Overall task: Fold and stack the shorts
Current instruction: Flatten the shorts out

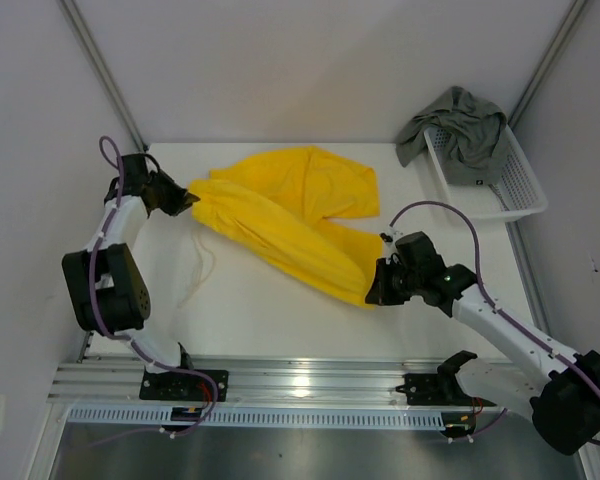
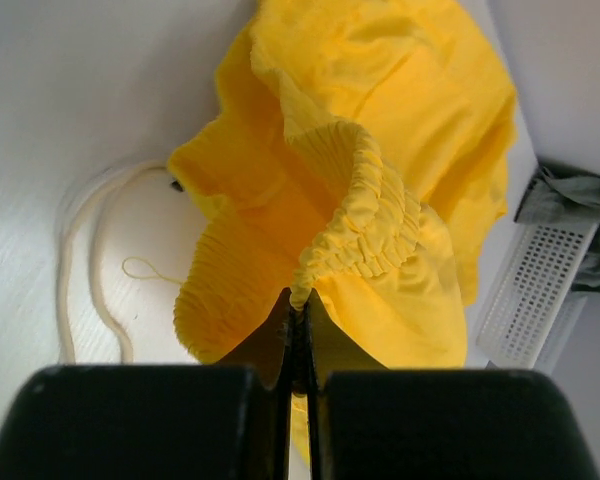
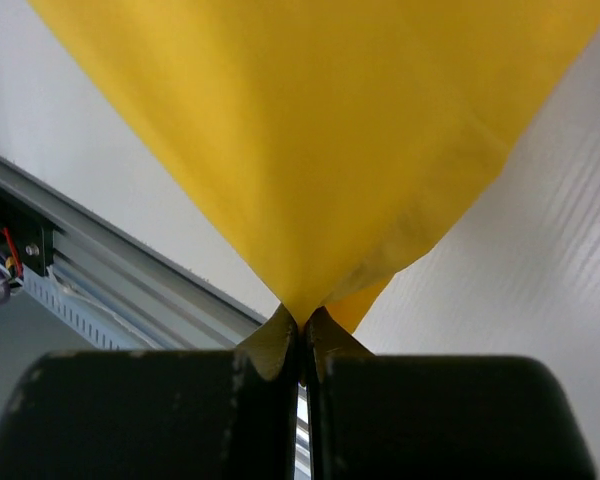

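Currently yellow shorts stretched diagonally across mid table, from left edge toward near-right, loose cloth bunched toward far edge. Gathered elastic waistband pinched in left gripper, jaws fully closed on it; smooth hem corner pinched likewise in right gripper. Cream cord looped on table by left edge. Grey shorts heaped in basket, far-right corner. White tabletop, pale walls, metal rail along near edge.

The yellow shorts hang stretched across mid-desk: left gripper pinches one end by the left edge, right gripper the other nearer the front edge. The grey-green shorts drape over the far-right basket.
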`<state>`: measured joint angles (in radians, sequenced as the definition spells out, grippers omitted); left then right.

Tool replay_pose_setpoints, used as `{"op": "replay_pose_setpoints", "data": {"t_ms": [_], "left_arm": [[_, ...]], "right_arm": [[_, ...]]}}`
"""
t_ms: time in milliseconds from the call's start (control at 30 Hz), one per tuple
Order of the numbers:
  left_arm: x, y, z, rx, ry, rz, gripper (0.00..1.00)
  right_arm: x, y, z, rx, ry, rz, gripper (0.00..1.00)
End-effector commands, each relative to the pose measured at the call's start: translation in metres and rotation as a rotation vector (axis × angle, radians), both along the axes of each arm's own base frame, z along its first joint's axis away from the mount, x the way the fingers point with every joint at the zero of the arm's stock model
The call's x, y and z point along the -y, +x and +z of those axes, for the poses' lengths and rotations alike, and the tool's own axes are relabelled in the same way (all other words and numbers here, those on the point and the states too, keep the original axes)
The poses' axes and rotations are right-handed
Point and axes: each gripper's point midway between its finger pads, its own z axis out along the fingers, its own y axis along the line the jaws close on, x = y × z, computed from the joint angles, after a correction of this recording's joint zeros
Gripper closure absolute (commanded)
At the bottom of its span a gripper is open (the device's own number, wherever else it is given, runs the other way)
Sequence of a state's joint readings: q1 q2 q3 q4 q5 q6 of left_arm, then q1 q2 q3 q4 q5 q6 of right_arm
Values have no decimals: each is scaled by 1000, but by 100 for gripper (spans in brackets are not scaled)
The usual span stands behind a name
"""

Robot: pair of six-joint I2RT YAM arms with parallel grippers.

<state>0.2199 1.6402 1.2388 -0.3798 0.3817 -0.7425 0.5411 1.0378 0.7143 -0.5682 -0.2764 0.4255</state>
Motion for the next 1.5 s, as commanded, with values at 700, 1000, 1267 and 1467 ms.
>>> {"op": "replay_pose_setpoints", "data": {"t_ms": [700, 1000, 1267, 1467], "left_arm": [[-7, 16, -7, -133, -113, 57, 100], [-9, 56, -54, -210, -190, 77, 100], [1, 72, -41, -86, -225, -1, 88], [18, 64, -45, -42, -165, -88, 44]], "right_arm": [[-16, 34, 79, 142, 204, 18, 100], [22, 86, 10, -105, 254, -233, 100], [29, 107, -16, -141, 259, -270, 100], [28, 130, -19, -141, 283, -265, 100]]}}
